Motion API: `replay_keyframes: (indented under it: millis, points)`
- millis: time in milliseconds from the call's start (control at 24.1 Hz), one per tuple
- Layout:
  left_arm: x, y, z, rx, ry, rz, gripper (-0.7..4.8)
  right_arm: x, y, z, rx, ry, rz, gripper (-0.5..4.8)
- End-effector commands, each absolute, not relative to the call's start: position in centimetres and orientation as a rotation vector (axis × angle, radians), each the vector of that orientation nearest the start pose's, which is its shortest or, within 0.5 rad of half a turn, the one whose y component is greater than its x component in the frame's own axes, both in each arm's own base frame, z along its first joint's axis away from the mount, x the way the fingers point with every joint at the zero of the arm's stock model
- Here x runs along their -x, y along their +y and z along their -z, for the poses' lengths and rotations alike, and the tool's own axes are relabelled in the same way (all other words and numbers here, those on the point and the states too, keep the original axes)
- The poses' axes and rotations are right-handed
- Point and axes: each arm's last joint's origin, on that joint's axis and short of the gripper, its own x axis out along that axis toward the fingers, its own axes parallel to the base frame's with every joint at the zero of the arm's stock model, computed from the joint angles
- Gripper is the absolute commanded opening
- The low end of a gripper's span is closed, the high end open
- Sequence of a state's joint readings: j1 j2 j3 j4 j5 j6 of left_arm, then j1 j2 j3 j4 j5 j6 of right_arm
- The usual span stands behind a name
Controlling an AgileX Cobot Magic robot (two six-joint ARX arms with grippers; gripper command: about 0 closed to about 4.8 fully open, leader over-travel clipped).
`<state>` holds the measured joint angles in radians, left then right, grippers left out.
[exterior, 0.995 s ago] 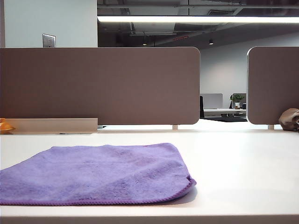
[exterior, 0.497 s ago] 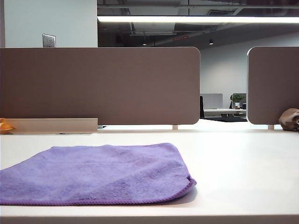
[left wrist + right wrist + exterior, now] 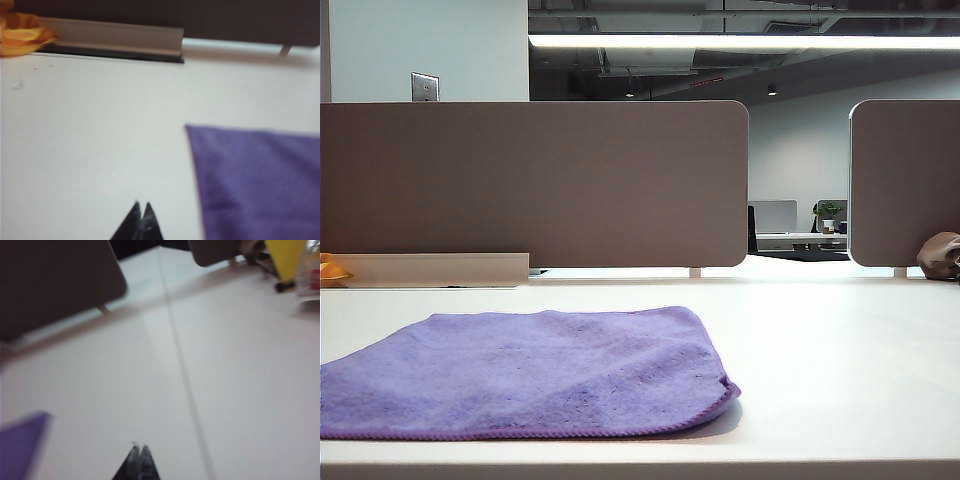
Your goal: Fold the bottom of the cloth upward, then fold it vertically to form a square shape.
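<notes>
The cloth [image 3: 525,372] is lying flat on the white counter [image 3: 840,340], toward its near left. The left pincer [image 3: 141,206] is hovering closed and empty over bare counter beside the cloth's edge. The right pincer [image 3: 138,447] is likewise closed, empty, over bare counter near the cloth's corner.
</notes>
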<state>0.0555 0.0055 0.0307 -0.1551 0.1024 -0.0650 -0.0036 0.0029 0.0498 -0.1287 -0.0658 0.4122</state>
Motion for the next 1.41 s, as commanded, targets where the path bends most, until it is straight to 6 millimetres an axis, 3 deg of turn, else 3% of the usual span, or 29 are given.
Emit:
replay_keyframes:
  millis: [41,83,166,290,415,580,663,788,871,912,995,1161,1244,1327,1409]
  points:
    - [-8.9,0.0,-19.0,0.39,0.038,0.112,-0.04,-9.1,0.6,-18.7,-0.613,0.049,-0.215,0.0]
    - [-8.7,-0.1,-19.9,0.504,0.028,0.144,-0.04,-9.0,0.8,-18.8,-0.662,0.067,-0.305,0.01]
    - [-8.5,-0.2,-20.4,0.546,0.022,0.174,-0.03,-8.9,1.1,-18.9,-0.726,0.107,-0.391,0.0]
    - [-8.4,-0.3,-20.9,0.569,-0.001,0.241,-0.02,-8.7,1.5,-19.1,-0.775,0.159,-0.539,0.0]
    - [-7.5,-0.9,-22.9,0.489,-0.016,0.429,-0.03,-7.9,1.8,-21.2,-0.708,0.127,-0.692,0.0]
    - [-5.9,-0.6,-25.3,0.391,0.129,0.265,-0.04,-7.2,1.8,-23.9,-0.532,0.068,-0.699,0.0]
    - [-6.7,-0.6,-26.0,0.406,0.263,0.262,-0.04,-7.5,1.9,-24.5,-0.532,0.169,-0.701,0.05]
    - [-9.9,-0.7,-26.0,0.465,0.497,0.296,-0.04,-9.2,2.0,-25.0,-0.563,0.329,-0.731,0.04]
    - [-13.5,-0.6,-25.5,0.508,0.726,0.315,-0.03,-11.8,2.2,-24.9,-0.606,0.494,-0.77,0.17]
    - [-14.3,-0.6,-25.2,0.502,0.781,0.311,-0.03,-12.4,2.4,-24.8,-0.616,0.53,-0.782,0.21]
    - [-16.6,-0.5,-24.0,0.478,0.972,0.293,-0.04,-14.3,3.3,-24.2,-0.635,0.652,-0.805,0.84]
    - [-18.4,-0.4,-21.9,0.513,1.159,0.269,0.19,-16.2,5.5,-22.7,-0.638,0.83,-0.858,1.1]
    - [-18.8,-0.5,-20.6,0.463,1.248,0.298,0.4,-17.2,7.9,-21.2,-0.576,0.952,-0.851,1.24]
    - [-18.6,-0.5,-20.3,0.433,1.288,0.315,0.44,-17.4,10.1,-19.5,-0.503,1.048,-0.82,1.76]
    - [-18.4,-0.5,-20.2,0.432,1.31,0.308,0.58,-17.4,11.9,-18.0,-0.439,1.114,-0.812,1.81]
